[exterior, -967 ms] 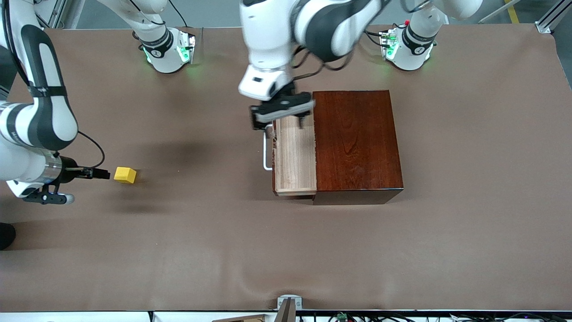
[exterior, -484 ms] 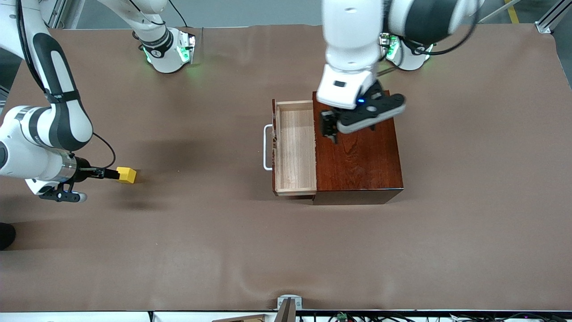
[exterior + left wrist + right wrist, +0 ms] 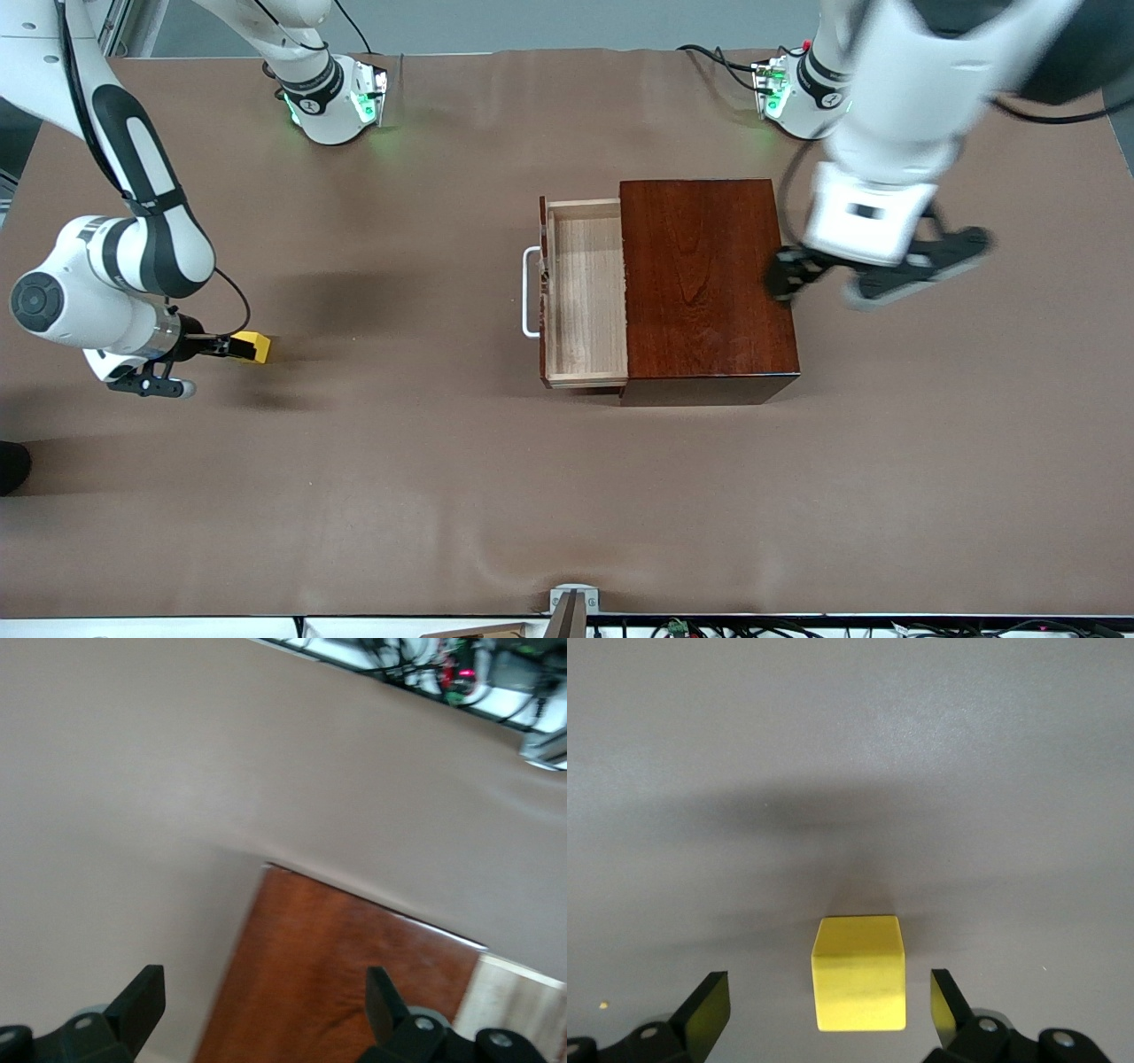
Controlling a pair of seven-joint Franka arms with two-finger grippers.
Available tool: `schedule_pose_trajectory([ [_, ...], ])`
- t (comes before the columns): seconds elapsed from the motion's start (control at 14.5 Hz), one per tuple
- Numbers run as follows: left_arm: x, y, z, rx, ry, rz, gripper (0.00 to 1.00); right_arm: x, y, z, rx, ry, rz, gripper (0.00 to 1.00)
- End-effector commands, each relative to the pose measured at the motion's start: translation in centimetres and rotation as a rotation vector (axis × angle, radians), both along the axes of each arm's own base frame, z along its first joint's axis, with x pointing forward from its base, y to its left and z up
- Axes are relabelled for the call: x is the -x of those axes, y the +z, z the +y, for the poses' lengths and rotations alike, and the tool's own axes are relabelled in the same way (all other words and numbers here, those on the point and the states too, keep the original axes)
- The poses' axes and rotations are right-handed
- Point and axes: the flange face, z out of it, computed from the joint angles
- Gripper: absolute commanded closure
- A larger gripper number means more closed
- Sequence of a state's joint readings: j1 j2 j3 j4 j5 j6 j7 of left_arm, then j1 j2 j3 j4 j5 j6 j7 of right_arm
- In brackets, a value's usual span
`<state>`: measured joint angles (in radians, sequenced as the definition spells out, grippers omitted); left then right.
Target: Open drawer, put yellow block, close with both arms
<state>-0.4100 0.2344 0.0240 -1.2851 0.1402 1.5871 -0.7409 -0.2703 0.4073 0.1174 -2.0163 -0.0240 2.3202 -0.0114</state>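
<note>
The drawer (image 3: 585, 292) stands pulled out of the dark reddish-brown box (image 3: 704, 283), its white handle (image 3: 530, 292) toward the right arm's end; the tray is empty. The yellow block (image 3: 254, 346) lies on the table toward the right arm's end. My right gripper (image 3: 232, 347) is low and open, a little above the block (image 3: 859, 973), not touching it. My left gripper (image 3: 819, 282) is open and empty, in the air over the box's edge (image 3: 345, 983) at the left arm's end.
Brown matting (image 3: 443, 461) covers the table. The two arm bases (image 3: 332, 97) stand along the edge farthest from the front camera. A small metal bracket (image 3: 571, 602) sits at the nearest edge.
My left gripper has swung from over the drawer, across the box top, to the box's edge at the left arm's end. My right gripper has come down to a little above the block.
</note>
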Motion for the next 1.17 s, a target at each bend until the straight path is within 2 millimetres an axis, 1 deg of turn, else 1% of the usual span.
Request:
schedule_pose_trajectory([
  [0.0, 0.7, 1.6, 4.9, 0.018, -0.098, 0.052, 0.00, 0.9, -1.2, -1.5, 0.005, -0.031, -0.005, 0.00],
  [0.07, 0.7, 2.0, 6.1, 0.025, -0.134, 0.060, 0.00, 1.2, -1.7, -1.2, 0.003, -0.028, -0.003, 0.00],
  [0.14, 0.9, 2.6, 7.7, 0.041, -0.146, 0.069, 0.00, 1.4, -2.1, -1.1, 0.004, -0.027, -0.007, 0.00],
  [0.28, 1.3, 2.9, 9.2, 0.040, -0.225, 0.101, 0.00, 2.1, -2.9, -1.2, 0.004, -0.031, -0.015, 0.00],
  [0.35, 1.5, 2.8, 10.0, 0.037, -0.242, 0.110, 0.00, 2.4, -3.2, -1.0, 0.002, -0.028, -0.007, 0.04],
  [0.41, 2.2, 2.9, 10.9, 0.038, -0.245, 0.118, 0.00, 2.6, -3.5, -0.8, 0.002, -0.028, -0.014, 0.12],
  [0.48, 2.8, 2.4, 11.9, 0.038, -0.252, 0.127, 0.00, 2.7, -3.7, -0.9, 0.004, -0.028, -0.023, 0.21],
  [0.55, 3.6, 2.3, 12.7, 0.037, -0.273, 0.118, 0.00, 2.8, -3.7, -1.0, 0.004, -0.027, -0.024, 0.30],
  [0.62, 4.3, 2.2, 13.4, 0.035, -0.292, 0.116, 0.00, 2.9, -3.8, -1.2, 0.002, -0.020, -0.020, 0.70],
  [0.69, 5.1, 2.1, 13.0, 0.034, -0.318, 0.122, 0.00, 2.8, -3.7, -0.9, 0.003, -0.028, -0.023, 0.89],
  [0.76, 5.6, 2.1, 13.6, 0.031, -0.321, 0.126, 0.00, 2.8, -3.7, -1.2, 0.002, -0.032, -0.018, 1.00],
  [0.9, 6.6, 2.0, 13.5, 0.023, -0.358, 0.124, 0.00, 2.9, -3.5, -1.0, 0.003, -0.026, -0.014, 1.00],
  [0.97, 7.2, 2.4, 13.1, 0.020, -0.368, 0.112, 0.00, 2.8, -3.2, -0.9, 0.003, -0.029, -0.010, 1.00],
  [1.04, 7.4, 2.5, 13.2, 0.019, -0.372, 0.113, 0.00, 3.0, -3.0, -1.0, -0.007, -0.043, 0.019, 1.00],
  [1.11, 7.9, 3.1, 13.2, 0.017, -0.393, 0.110, 0.00, 2.6, -2.2, -0.3, -0.012, -0.034, 0.037, 1.00],
])
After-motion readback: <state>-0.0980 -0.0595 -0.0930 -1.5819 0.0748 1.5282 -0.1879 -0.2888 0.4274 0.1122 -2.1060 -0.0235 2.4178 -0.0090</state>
